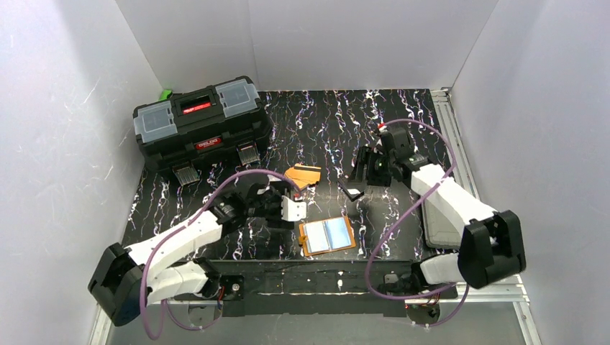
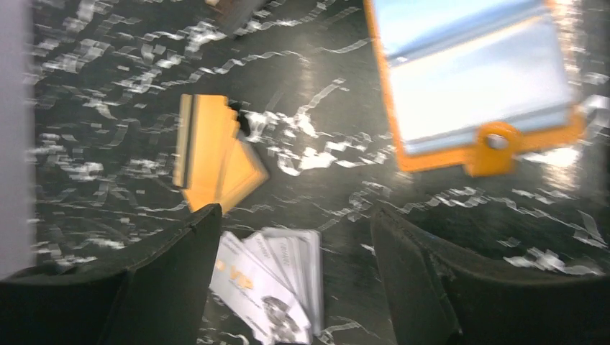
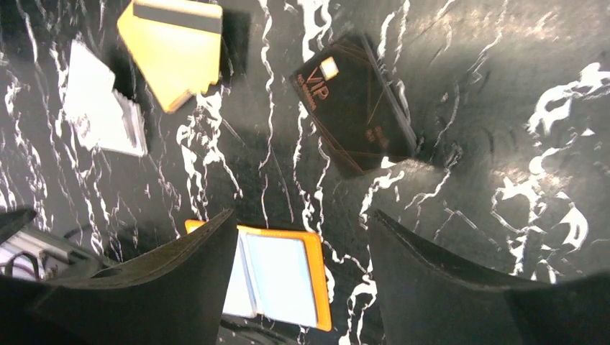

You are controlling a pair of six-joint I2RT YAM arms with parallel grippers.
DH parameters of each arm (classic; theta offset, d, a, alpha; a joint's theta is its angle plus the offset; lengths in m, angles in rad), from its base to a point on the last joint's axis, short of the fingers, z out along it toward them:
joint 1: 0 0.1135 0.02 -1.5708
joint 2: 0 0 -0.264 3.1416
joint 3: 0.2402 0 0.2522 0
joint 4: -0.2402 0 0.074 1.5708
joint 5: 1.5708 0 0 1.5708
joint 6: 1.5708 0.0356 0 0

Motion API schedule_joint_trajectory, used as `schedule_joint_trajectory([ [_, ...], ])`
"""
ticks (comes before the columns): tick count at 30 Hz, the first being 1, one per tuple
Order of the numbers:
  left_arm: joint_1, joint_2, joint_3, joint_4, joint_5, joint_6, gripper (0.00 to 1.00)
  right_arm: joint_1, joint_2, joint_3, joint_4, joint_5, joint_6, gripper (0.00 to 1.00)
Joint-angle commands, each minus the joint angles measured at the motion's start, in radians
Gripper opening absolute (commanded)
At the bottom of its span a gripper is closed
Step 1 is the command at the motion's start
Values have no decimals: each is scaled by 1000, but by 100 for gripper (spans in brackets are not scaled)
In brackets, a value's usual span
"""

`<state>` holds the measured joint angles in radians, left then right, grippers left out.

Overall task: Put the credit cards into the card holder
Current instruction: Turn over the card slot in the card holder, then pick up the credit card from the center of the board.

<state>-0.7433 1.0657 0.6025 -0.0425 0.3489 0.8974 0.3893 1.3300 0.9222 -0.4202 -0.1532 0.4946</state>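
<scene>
The card holder (image 1: 327,236) lies open near the table's front, an orange wallet with clear bluish sleeves facing up (image 2: 471,79) (image 3: 284,277). A fan of white credit cards (image 1: 294,209) (image 2: 273,284) lies under my left gripper (image 1: 286,201) (image 2: 295,212). That gripper is open, and the cards sit close to its left finger. Orange cards with a dark stripe (image 1: 303,175) (image 2: 216,154) (image 3: 173,50) lie just beyond. A black card (image 1: 352,192) (image 3: 352,100) rests flat below my right gripper (image 1: 360,176) (image 3: 302,215), which hangs open and empty above the table.
A big black toolbox (image 1: 201,122) stands at the back left. A flat grey tray (image 1: 435,226) lies under the right arm at the right edge. White walls enclose the black marbled tabletop (image 1: 324,122).
</scene>
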Motion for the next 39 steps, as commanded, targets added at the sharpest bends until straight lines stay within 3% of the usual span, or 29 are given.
schedule_joint_trajectory([
  [1, 51, 169, 221, -65, 95, -50, 77, -91, 142, 183, 2, 89, -33, 74],
  [2, 54, 235, 261, -34, 95, -58, 78, -120, 168, 189, 18, 69, -34, 74],
  [4, 57, 422, 430, 31, 82, -119, 90, -208, 215, 169, 108, -50, 12, 74],
  [6, 66, 673, 659, 36, 102, -166, 97, -305, 300, 138, 270, -283, 85, 72],
  [13, 70, 853, 784, 51, 289, -80, 98, -334, 406, 100, 409, -508, 133, 70],
  [20, 70, 969, 890, -37, 326, -30, 98, -334, 451, 26, 514, -543, 158, 69],
  [29, 70, 1033, 1000, -162, 350, -20, 98, -335, 430, -67, 507, -475, 139, 69],
  [39, 50, 1109, 1116, -294, 377, 1, 98, -351, 420, -114, 558, -526, 159, 69],
])
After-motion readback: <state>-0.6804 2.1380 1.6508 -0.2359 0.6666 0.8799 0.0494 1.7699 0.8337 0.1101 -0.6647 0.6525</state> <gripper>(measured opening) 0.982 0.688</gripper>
